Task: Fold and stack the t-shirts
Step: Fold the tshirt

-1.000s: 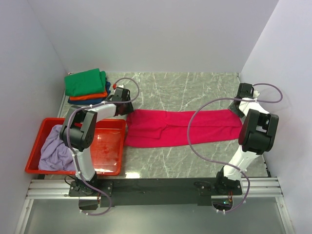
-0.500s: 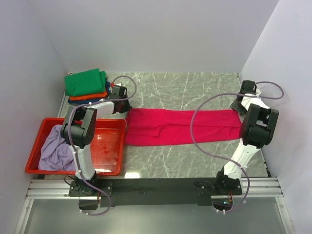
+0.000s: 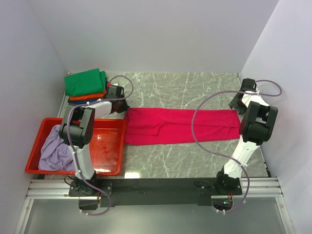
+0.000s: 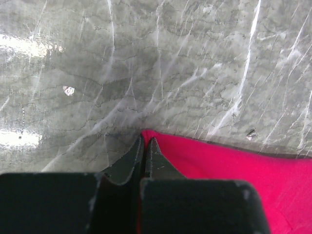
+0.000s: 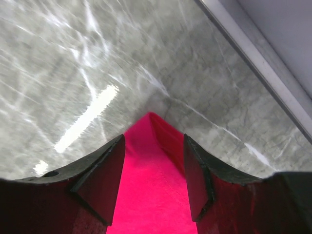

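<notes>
While the overhead view showed the crimson-pink t-shirt (image 3: 183, 126) laid flat across the table (image 3: 195, 92), only the wrist cameras revealed the left gripper (image 4: 146, 142) pinched shut on one corner and the right gripper (image 5: 153, 140) parted astride the opposite corner.

The tray (image 3: 109, 152) was glossy red, with a pale lavender t-shirt (image 3: 54, 151) inside. Behind the tray, a green t-shirt (image 3: 85, 82) topped an orange t-shirt (image 3: 89, 96) and a dark blue t-shirt (image 3: 106, 86). Right of the tray, a plain crimson-pink t-shirt (image 3: 180, 126) lay on the grey-green, white-veined marble table (image 3: 195, 91).
</notes>
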Tool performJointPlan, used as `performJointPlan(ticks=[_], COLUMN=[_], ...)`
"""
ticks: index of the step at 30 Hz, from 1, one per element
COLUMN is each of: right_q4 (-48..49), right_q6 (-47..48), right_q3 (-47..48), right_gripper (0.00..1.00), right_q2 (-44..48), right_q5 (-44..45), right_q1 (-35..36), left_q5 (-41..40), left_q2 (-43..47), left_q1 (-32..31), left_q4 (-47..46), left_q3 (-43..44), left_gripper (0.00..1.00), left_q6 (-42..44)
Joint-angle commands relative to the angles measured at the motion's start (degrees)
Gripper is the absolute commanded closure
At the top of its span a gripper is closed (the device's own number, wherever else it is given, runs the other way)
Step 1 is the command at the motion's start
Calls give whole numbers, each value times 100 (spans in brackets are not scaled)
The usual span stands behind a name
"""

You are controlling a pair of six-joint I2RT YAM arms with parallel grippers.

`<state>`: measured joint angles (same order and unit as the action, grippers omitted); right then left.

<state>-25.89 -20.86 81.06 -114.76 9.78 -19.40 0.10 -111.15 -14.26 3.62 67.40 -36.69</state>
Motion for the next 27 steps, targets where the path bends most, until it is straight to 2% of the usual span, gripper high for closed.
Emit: performJointPlan(ticks=[1, 11, 14, 18, 21, 22, 24, 27], right_q4=[-83, -65, -39, -30, -56, -57, -92, -127], right_q6=[117, 232, 276, 346, 355, 346, 311, 302], right_q3=[393, 218, 121, 42, 59, 94, 121, 173], right_gripper=[41, 40, 42, 57, 76, 89, 100, 100], right_q2=[-134, -161, -117, -117, -161, -169, -187, -205], right_q5=[-73, -284, -380, -442, -424, -390, -240, -30], right_q1=[-38, -20, -11, -3, 6, 6, 6, 6], left_q5=[-54, 78, 61, 60, 78, 78, 52, 43], left_q2=[287, 322, 331, 340, 279, 261, 191, 85], left_q1=[81, 143, 152, 152, 152, 143, 152, 161], left_q4=[-107, -80, -46, -10, 34, 42, 104, 174], left_q3=[-51, -7, 10, 37, 107, 168, 230, 414], left_gripper=[99, 99, 99, 99, 99, 99, 99, 99], left_q6=[30, 12, 21, 39, 74, 83, 127, 153])
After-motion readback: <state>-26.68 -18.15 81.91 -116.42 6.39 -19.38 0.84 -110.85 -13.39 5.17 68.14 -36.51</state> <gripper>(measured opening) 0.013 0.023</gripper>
